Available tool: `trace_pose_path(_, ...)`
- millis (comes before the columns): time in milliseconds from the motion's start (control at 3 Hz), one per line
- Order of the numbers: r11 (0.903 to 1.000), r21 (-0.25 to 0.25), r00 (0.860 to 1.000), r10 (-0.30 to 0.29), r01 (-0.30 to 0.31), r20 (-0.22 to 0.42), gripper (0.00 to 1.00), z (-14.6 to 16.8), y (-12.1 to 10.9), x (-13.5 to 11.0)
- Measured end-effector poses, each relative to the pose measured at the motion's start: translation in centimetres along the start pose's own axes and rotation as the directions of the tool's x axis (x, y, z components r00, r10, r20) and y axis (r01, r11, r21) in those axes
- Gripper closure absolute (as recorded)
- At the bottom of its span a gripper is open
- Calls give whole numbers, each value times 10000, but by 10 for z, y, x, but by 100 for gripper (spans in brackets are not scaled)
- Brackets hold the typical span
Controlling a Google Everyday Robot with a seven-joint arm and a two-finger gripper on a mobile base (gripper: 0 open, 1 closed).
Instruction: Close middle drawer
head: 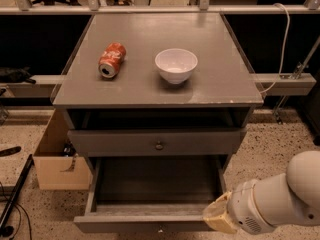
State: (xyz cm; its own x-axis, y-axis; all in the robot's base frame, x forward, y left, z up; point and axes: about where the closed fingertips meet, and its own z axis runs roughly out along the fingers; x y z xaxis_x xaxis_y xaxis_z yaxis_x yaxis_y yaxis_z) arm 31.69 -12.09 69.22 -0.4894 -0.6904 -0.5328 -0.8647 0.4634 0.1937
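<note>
Progress on the closing is nil, as far as shows: the middle drawer point(155, 194) stands pulled far out of the cabinet point(239, 134), its bare inside open to view and its flat front near the bottom edge of the view. Nothing can be seen lying in it. Above it the top drawer point(125, 143) sits nearly flush with the frame, its round knob at the centre. The lowest drawer is hidden under the open one. So the whole push is left to do: the front has to travel back until it lines up with the drawer above.

The claw point(218, 218) is low on the right, at the front right corner of the middle drawer, touching it or just short of it. I cannot tell which. Whether the claw is released or clenched cannot be told either; only its cream-coloured end shows, pointing left toward the drawer front. The thick white arm point(280, 201) comes in from the lower right edge and slants down and left to that corner. I judge the pose suits a shove on the front panel from outside. A push at one corner could skew the drawer in its runners.

On the surface point(220, 79) a red can point(111, 60) lies on its side, a white bowl point(176, 65) near it, both well apart from the work.
</note>
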Motion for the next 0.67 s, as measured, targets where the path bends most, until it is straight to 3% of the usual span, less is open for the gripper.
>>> trace_pose_path(333, 9986, 342, 9992, 393, -391, -51, 100, 32, -39, 27)
trace_pose_path(667, 9986, 342, 9992, 393, -391, -51, 100, 32, -39, 27)
